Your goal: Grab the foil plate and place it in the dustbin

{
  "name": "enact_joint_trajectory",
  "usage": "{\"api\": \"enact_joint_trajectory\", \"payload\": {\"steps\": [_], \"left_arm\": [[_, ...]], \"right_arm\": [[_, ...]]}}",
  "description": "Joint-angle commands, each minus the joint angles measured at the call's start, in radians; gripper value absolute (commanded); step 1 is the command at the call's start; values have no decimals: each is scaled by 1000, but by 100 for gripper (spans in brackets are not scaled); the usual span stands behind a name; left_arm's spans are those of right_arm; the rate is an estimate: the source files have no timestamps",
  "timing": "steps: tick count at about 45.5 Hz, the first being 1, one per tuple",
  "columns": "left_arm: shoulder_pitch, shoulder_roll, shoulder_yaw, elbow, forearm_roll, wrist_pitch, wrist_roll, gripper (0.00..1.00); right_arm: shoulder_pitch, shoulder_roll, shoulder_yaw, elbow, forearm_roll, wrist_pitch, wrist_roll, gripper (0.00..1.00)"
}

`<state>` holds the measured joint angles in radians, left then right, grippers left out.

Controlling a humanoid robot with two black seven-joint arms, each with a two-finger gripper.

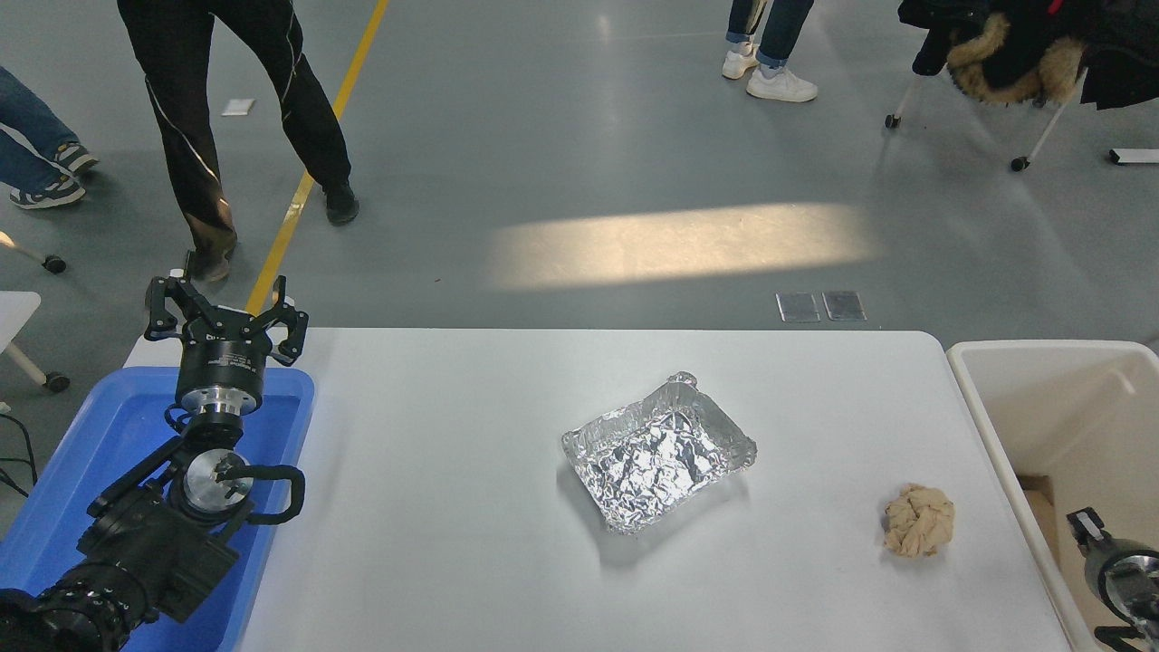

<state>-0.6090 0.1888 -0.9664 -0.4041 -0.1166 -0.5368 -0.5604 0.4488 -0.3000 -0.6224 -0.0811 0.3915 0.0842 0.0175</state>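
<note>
The foil plate (658,453), a crinkled silver tray with a raised wrinkled rim, lies upright on the white table (435,561) a little right of centre. The dustbin (996,435), a cream rectangular bin, stands off the table's right edge, with its opening facing up. My left gripper (226,312) is open and empty, parked over the blue tray at the far left, well away from the plate. Only a piece of my right arm (1121,580) shows at the lower right corner, over the bin; its gripper is partly in view.
A tan crumpled paper ball (918,519) lies on the table between the plate and the bin. A blue plastic tray (81,453) sits under the left arm. People's legs (235,118) and a wheeled chair (1014,54) stand on the floor beyond the table.
</note>
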Motion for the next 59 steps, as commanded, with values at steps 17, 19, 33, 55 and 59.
{"api": "enact_joint_trajectory", "payload": {"steps": [17,19,33,55,59], "left_arm": [[-3,1,0,1,-2,0,0,99],[-3,1,0,-1,-3,0,0,99],[-2,1,0,-1,-3,0,0,99],[-2,1,2,-1,0,0,2,99],[-3,1,2,-1,0,0,2,99]], "right_arm": [[8,2,1,-5,-11,-9,-2,0],[14,2,1,-5,-11,-8,-1,0],[45,-43,-10,27,-6,11,9,0],[885,-389,-359,897,-200,26,9,100],[1068,-364,-532,1061,-201,35,9,100]]}}
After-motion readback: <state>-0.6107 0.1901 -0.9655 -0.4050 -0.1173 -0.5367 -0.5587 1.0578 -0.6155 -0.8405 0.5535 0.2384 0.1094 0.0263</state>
